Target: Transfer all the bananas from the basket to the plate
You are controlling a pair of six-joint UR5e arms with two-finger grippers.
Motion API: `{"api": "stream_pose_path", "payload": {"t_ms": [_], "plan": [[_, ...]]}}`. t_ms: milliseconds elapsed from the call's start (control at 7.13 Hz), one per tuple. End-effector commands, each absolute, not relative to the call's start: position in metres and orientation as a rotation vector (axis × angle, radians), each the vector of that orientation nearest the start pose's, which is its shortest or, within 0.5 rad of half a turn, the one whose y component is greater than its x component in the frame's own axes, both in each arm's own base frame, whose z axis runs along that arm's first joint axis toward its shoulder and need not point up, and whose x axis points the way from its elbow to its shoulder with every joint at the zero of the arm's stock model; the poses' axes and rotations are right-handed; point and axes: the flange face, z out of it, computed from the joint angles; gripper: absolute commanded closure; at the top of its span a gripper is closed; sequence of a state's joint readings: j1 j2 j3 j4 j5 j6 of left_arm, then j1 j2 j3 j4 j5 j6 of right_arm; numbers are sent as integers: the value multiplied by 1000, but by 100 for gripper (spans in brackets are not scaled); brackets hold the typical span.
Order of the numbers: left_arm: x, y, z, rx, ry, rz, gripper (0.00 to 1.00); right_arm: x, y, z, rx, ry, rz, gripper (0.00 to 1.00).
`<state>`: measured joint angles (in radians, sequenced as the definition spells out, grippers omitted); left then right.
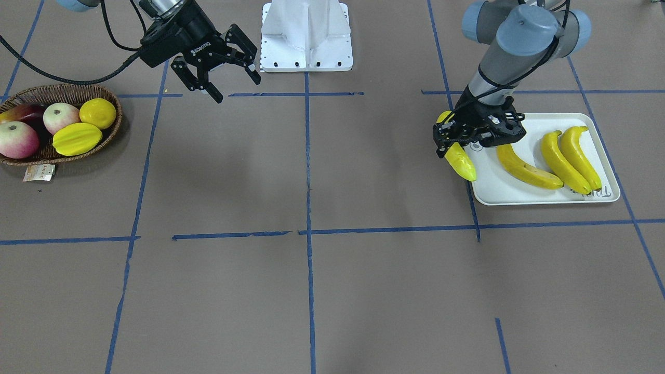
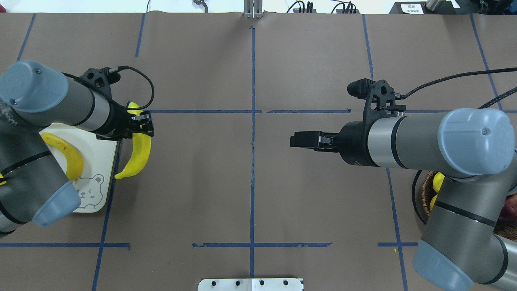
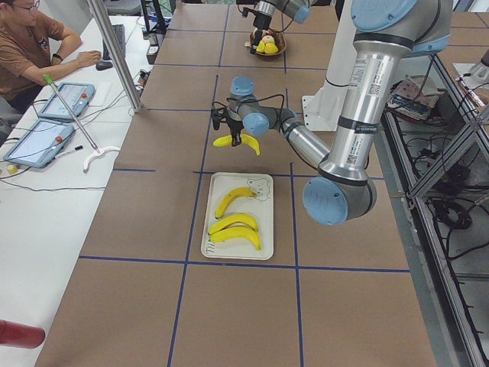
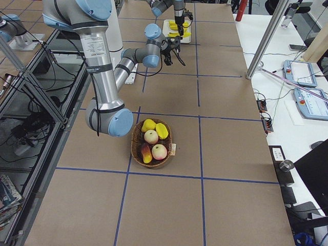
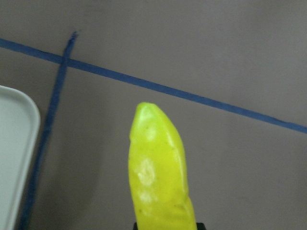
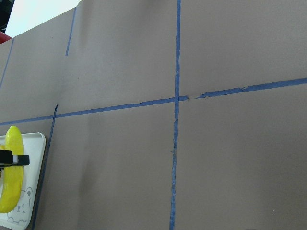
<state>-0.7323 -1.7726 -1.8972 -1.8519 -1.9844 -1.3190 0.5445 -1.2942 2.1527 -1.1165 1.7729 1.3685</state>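
Note:
My left gripper [image 1: 457,139] is shut on a yellow banana [image 1: 461,162], which hangs beside the inner edge of the pale plate [image 1: 499,196], above the blue tape. Overhead, the same banana [image 2: 139,155] curves down from the left gripper [image 2: 141,123] just off the plate [image 2: 101,155]. Three bananas [image 1: 561,163] lie side by side on the plate. The wicker basket [image 1: 67,89] at the other end holds apples, a lemon and a starfruit. My right gripper [image 1: 236,87] hovers open and empty between the basket and the table's centre.
The white robot base mount [image 1: 306,36] stands at the middle of the table's robot side. A person [image 3: 30,38] sits at a side table with tablets, off the table's far edge. Blue tape lines divide the brown surface.

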Motion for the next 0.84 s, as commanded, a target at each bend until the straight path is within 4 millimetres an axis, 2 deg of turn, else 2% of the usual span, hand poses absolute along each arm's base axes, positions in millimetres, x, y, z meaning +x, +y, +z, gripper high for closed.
{"api": "stream_pose_path", "payload": {"t_ms": [0, 281, 702], "plan": [[348, -439, 423, -11, 802, -295, 100, -362, -353, 203, 319, -1280, 161, 0], [350, -451, 455, -7, 733, -329, 100, -363, -353, 201, 320, -1284, 160, 0], [350, -456, 474, -4, 693, -348, 97, -363, -353, 200, 322, -1285, 161, 0]]}}
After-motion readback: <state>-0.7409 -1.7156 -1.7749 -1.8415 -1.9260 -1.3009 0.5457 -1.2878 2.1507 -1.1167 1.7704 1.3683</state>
